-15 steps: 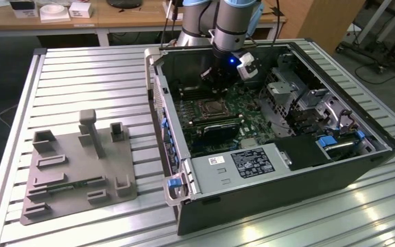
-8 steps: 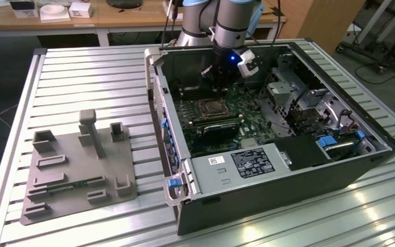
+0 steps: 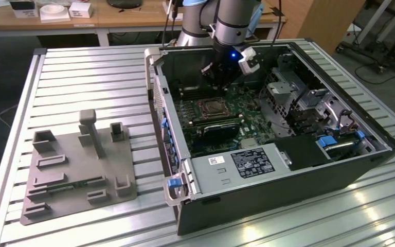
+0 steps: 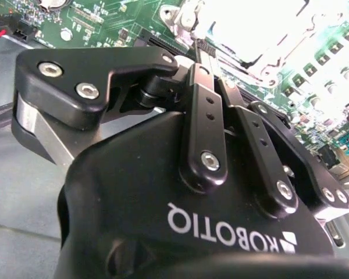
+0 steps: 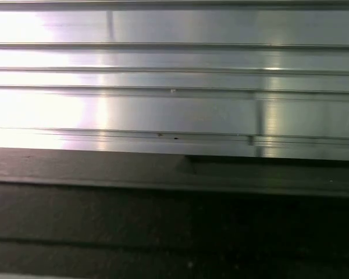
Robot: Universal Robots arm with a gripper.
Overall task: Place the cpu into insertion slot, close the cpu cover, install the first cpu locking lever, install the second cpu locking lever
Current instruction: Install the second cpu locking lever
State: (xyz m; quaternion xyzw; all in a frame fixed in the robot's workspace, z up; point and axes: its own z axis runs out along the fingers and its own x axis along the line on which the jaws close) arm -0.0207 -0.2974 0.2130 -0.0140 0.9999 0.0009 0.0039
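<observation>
An open computer case lies on a slatted aluminium table. Inside it, on the green board, is the insertion slot, square with a silver metal rim. The cpu cover lies flat over it and is washed out by glare in the second wrist view. Whether the cpu sits inside, I cannot tell. My gripper hangs over the board just beyond the slot's far edge. Its fingers are pressed together, shut, the tips close to the cover's corner. Nothing shows between them.
A grey moulded fixture with upright posts stands on the table at the exterior view's left. A grey box with a white label and drive cages crowd the case. The first wrist view shows table slats and a dark case edge.
</observation>
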